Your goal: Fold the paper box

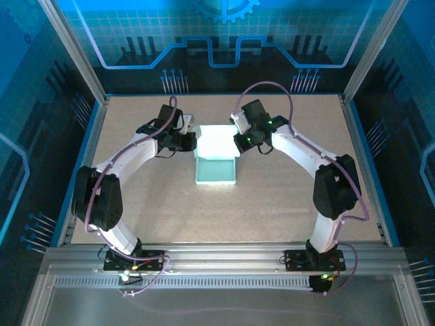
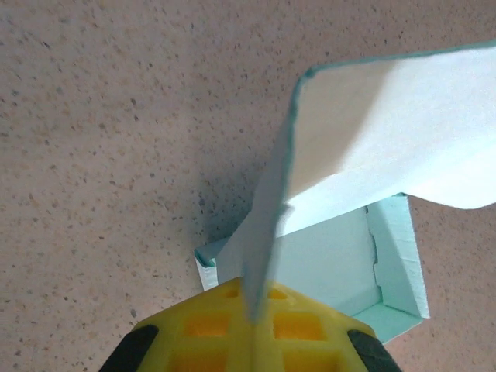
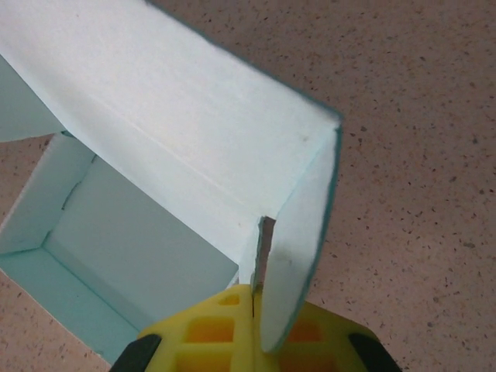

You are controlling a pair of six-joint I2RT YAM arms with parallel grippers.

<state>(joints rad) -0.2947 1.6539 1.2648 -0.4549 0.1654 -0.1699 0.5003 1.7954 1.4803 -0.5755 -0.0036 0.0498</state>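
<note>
L wrist cam: my left gripper [image 2: 252, 325] pads cut off by btm edge; paper box [image 2: 341, 263] flap [image 2: 403, 124] runs off rt edge, pinched edge blurred. R wrist cam: right gripper [image 3: 254, 329] pads cut off; flap exits top-left, hides pt of box inside. Top cam: fingertips hidden under wrists.

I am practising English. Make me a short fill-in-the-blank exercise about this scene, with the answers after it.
The left gripper is ____ (open/shut) on a flap of the paper box. The right gripper pinches a flap on its ____ (left/right) side. The box rests on the speckled ____.
Answers: shut; right; table.
</note>
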